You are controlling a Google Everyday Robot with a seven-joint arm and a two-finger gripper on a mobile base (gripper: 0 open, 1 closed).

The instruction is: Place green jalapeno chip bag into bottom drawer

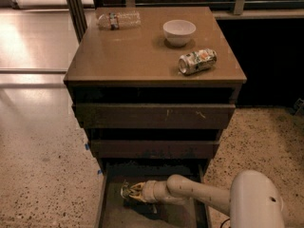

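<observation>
The bottom drawer (108,201) is pulled open under the cabinet, and its brown floor is dim. My gripper (130,192) is inside it at the left, low over the floor, on the end of the pale arm (199,196) that reaches in from the lower right. A small greenish, pale-mottled bit shows at the gripper's tip, which I take for the green jalapeno chip bag (125,190). Most of the bag is hidden in the dark. I cannot tell whether it is held or resting on the floor.
On the cabinet top (133,56) are a clear plastic bottle (118,20) lying at the back left, a white bowl (179,32) and a green-white-orange can (197,61) on its side. The two upper drawers (152,115) are shut. Speckled floor (42,175) lies on both sides.
</observation>
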